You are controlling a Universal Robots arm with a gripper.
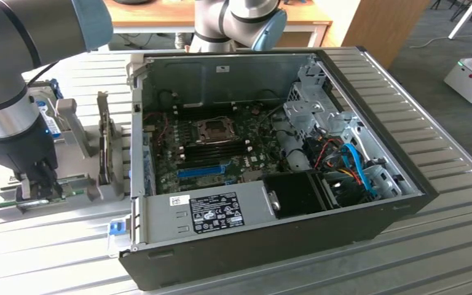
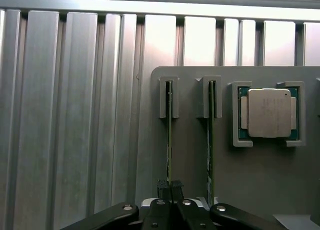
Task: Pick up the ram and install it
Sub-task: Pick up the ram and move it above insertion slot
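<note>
Wrist view: my gripper (image 2: 170,189) is clamped on the ram (image 2: 169,140), standing edge-on in its grey holder (image 2: 190,155); a second stick (image 2: 210,140) stands just beside it, untouched.

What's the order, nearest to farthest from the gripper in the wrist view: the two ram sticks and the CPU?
1. ram: in a slot of the grey holder, clamped between the gripper fingers.
2. second ram stick: in the neighbouring slot, untouched.
3. CPU: in its square pocket, beyond the second ram stick.
</note>
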